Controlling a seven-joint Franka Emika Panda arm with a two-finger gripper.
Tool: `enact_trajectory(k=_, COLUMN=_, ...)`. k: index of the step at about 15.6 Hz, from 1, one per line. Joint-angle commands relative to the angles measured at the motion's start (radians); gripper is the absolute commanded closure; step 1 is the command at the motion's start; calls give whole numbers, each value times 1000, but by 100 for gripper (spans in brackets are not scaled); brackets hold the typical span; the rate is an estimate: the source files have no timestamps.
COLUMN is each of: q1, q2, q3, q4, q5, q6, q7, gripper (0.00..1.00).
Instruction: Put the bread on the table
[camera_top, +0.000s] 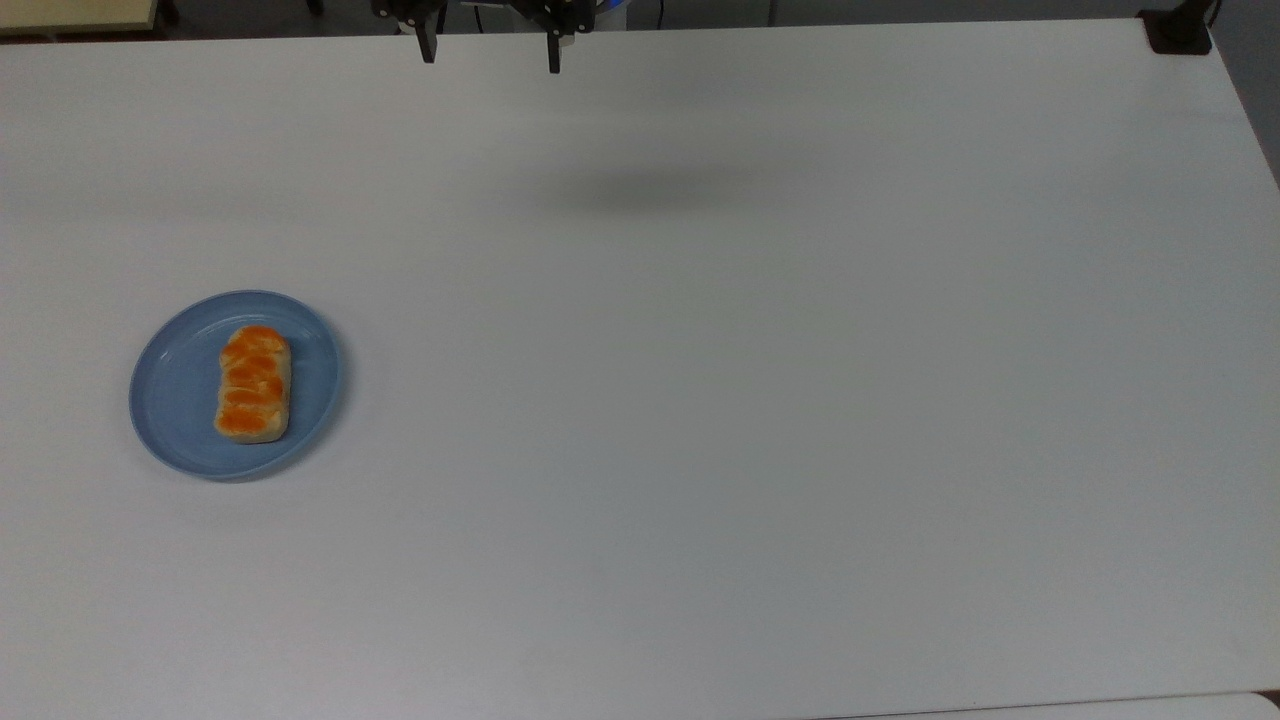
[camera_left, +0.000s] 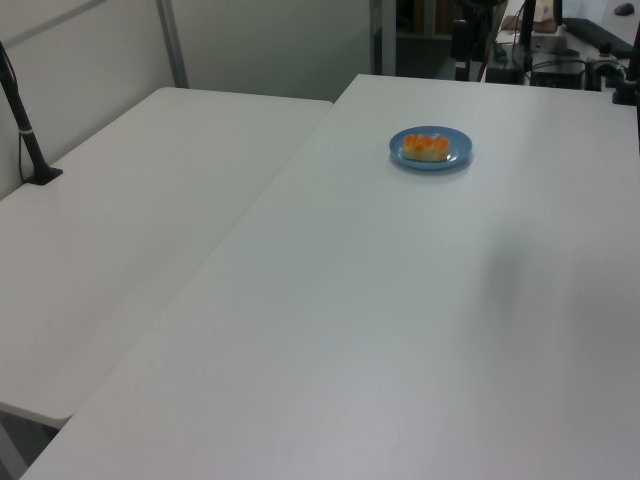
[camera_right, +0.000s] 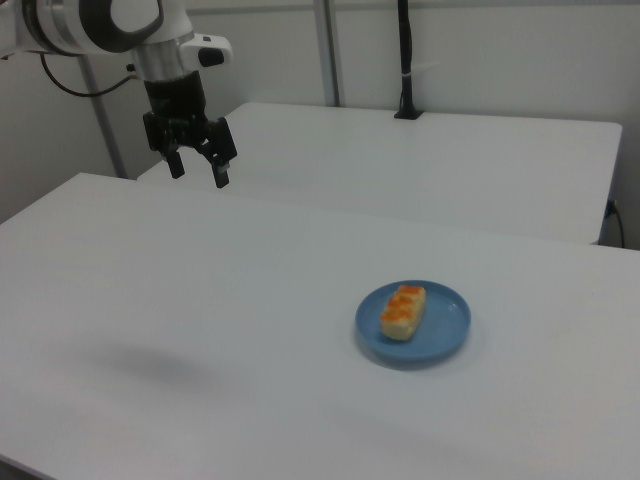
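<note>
Bread (camera_top: 254, 384) on blue plate (camera_top: 180, 400), white table (camera_top: 700, 400).

Bread (camera_top: 254, 384) on plate (camera_top: 180, 400), table's (camera_top: 700, 450) left

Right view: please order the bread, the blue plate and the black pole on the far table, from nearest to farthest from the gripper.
Measured from the gripper, as the right view shows it:
1. Black pole, far table, right view's upper right.
2. Bread, lying on the plate.
3. Blue plate, under the bread; nearly tied with it.
</note>
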Motion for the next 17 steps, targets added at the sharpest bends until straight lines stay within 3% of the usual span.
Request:
enact_trajectory(k=1, q1=1, q2=-20, q3=-6, q4=-6, q5=19, q6=-49, q7=-20, gripper=0)
enact_trajectory(k=12, q1=-27, q2=-7, q3=-7, q4=8, q5=22, q6=-45, q7=-26, gripper=0)
enact_trajectory(k=17, q1=-111, q2=31, q3=-6, q4=8, q5=25, q6=23, q7=-238, gripper=0)
